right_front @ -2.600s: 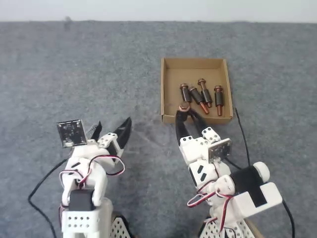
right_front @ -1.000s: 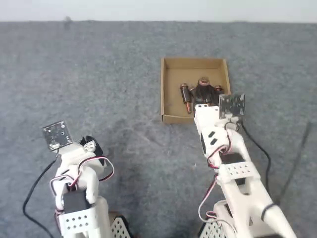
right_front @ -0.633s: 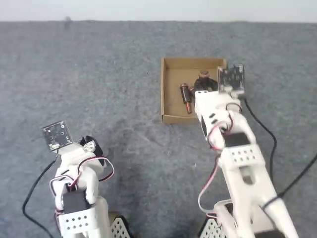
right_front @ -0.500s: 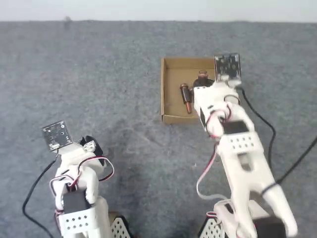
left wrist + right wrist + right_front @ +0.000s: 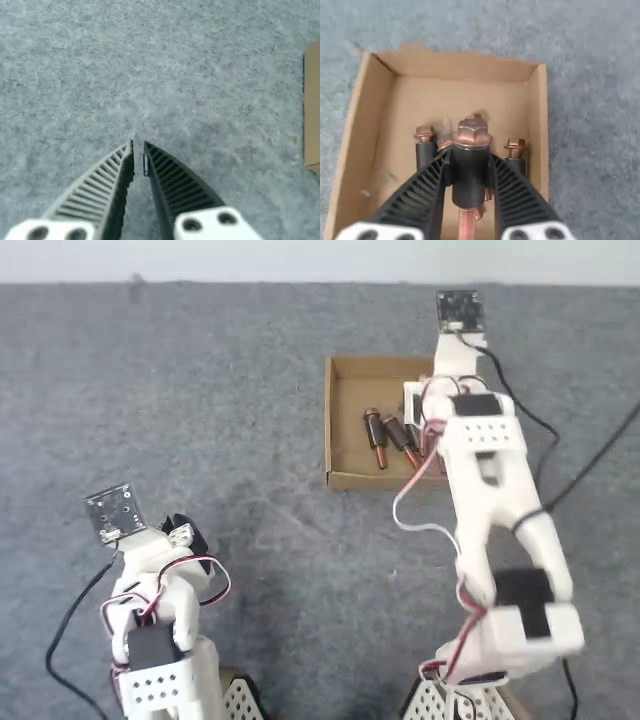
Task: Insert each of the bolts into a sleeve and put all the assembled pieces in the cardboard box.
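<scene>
The right hand [image 5: 470,161] is clamped on a black sleeve [image 5: 469,175] with a copper bolt [image 5: 471,135] through it, held over the cardboard box [image 5: 465,67]. The piece's long axis runs in line with the fingers. The bolt's hex head points toward the box's far wall and its threaded end [image 5: 467,220] points back toward the wrist. Other assembled pieces [image 5: 424,147] lie on the box floor beneath, heads turned the same way. The left hand [image 5: 138,147] is well apart from the box, over the grey surface [image 5: 150,60], its fingers together and holding nothing.
</scene>
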